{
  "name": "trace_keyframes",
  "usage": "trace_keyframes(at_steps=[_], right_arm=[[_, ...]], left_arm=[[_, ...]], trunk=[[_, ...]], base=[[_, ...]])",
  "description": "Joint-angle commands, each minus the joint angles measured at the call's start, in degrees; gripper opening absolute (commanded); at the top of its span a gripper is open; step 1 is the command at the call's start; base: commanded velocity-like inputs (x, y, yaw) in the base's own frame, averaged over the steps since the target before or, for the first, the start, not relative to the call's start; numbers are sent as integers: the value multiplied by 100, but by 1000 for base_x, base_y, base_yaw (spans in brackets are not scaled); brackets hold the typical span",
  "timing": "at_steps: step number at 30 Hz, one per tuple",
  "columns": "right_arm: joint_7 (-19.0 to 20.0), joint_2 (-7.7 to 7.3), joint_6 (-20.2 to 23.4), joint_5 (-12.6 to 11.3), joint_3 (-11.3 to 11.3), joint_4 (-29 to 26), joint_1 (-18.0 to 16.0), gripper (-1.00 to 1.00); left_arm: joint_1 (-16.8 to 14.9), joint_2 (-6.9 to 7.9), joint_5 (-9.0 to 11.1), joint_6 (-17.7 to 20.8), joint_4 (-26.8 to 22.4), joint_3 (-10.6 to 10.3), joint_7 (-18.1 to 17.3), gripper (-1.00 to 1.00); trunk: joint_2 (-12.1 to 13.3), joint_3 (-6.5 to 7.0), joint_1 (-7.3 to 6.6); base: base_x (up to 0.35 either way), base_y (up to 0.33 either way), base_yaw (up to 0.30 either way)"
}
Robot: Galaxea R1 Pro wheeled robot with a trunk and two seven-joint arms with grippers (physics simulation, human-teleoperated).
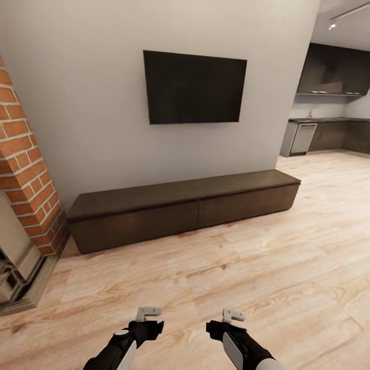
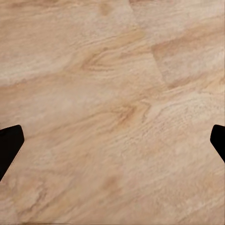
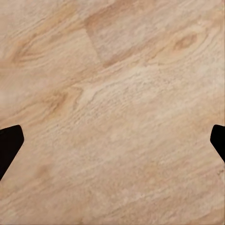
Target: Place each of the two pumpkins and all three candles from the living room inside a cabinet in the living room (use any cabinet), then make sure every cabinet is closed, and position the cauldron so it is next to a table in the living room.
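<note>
The cabinet (image 1: 185, 205) is a long, low, dark brown unit against the grey wall, and all its fronts are closed. My left gripper (image 1: 149, 313) and right gripper (image 1: 232, 315) hang low over the wooden floor, well short of the cabinet. In the left wrist view the left gripper (image 2: 112, 145) is open, its dark fingertips (image 2: 9, 143) far apart over bare planks. The right gripper (image 3: 112, 145) is open the same way, with nothing between its fingertips (image 3: 9, 143). The pumpkins, candles, cauldron and table are out of view.
A black TV (image 1: 194, 87) hangs above the cabinet. A brick fireplace (image 1: 25, 174) with a raised hearth (image 1: 25, 288) stands at the left. A dark kitchen (image 1: 329, 118) opens at the far right. Pale wood floor (image 1: 231, 267) stretches between me and the cabinet.
</note>
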Motion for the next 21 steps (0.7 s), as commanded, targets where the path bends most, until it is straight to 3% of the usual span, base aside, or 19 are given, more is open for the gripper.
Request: trace_keyframes(at_steps=[1,21], right_arm=[[-30,0,30,-47,10,-16,1,100],[-30,0,30,-47,15,-16,1,100]], left_arm=[[-3,2,59,29,-8,-17,-5,100],[-3,2,59,34,-6,-19,-3,100]], trunk=[[-2,-6,-1],[-2,-6,-1]], base=[[3,-6,292],[0,-17,292]])
